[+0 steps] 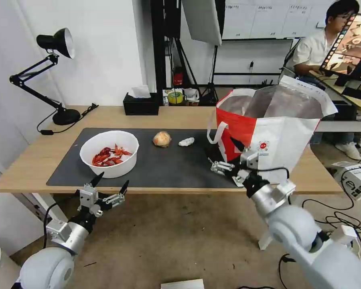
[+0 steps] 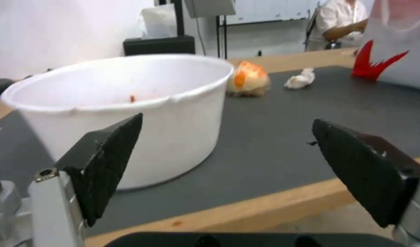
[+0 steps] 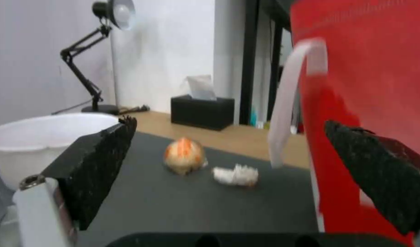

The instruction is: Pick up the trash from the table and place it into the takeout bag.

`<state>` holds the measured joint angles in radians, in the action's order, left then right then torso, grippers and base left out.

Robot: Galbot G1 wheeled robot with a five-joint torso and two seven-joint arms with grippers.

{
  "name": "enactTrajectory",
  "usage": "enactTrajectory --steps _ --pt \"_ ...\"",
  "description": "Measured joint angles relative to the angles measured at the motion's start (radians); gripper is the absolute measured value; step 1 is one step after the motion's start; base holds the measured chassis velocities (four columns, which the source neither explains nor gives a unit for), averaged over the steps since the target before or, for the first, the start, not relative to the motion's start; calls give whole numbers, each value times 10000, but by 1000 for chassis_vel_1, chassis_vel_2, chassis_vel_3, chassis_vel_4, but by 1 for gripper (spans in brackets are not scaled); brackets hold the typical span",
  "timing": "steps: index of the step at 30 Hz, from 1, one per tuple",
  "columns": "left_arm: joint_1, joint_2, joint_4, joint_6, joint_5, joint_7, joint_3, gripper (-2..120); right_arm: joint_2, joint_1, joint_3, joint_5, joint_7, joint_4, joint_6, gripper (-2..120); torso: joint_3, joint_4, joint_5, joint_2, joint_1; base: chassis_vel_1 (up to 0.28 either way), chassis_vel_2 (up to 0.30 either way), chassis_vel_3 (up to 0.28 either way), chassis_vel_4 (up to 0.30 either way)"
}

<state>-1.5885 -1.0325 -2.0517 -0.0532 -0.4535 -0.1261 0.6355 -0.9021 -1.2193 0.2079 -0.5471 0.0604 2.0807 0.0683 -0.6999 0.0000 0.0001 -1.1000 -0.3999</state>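
Note:
On the dark grey mat (image 1: 168, 166) of the table (image 1: 24, 164) stands a white bowl (image 1: 109, 153) of red crayfish shells. To its right lie a round orange-beige lump (image 1: 162, 139) and a crumpled white tissue (image 1: 186, 141). The takeout bag (image 1: 276, 132) stands upright at the right end, its foil-lined mouth open. My left gripper (image 1: 113, 180) hovers open just off the table's front edge, in front of the bowl (image 2: 173, 103). Open as well, my right gripper (image 1: 222, 151) is over the mat beside the bag's red side (image 3: 365, 85) and white handle (image 3: 287, 103), facing the lump (image 3: 184, 156) and tissue (image 3: 236, 175).
A black desk lamp (image 1: 54, 72) stands at the table's back left corner, its cable trailing across the wood. A black tissue box (image 1: 140, 103) sits at the back edge. Cables and a white box (image 1: 359, 176) lie on the floor at the right.

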Motion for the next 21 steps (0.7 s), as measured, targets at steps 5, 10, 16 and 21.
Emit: enactTrajectory --steps 5,10,16,21 --pt "-153 -1 64 -20 35 36 138 100 -60 -469 66 127 27 12 44 100 -1 0 -1 0 0 0 0 0 0" --pt "-236 -27 153 65 53 148 226 100 -218 -1034 131 212 112 84 41 100 0 1 -1 -1 0 0 0 0 0" --pt "-282 -60 218 173 33 243 227 100 -501 -1690 126 285 550 180 3 100 -1 1 -1 -1 0 0 0 0 0" --pt "-310 -67 253 205 29 244 242 100 -669 -2174 99 286 791 240 -12 100 0 0 -1 -1 1 0 0 0 0"
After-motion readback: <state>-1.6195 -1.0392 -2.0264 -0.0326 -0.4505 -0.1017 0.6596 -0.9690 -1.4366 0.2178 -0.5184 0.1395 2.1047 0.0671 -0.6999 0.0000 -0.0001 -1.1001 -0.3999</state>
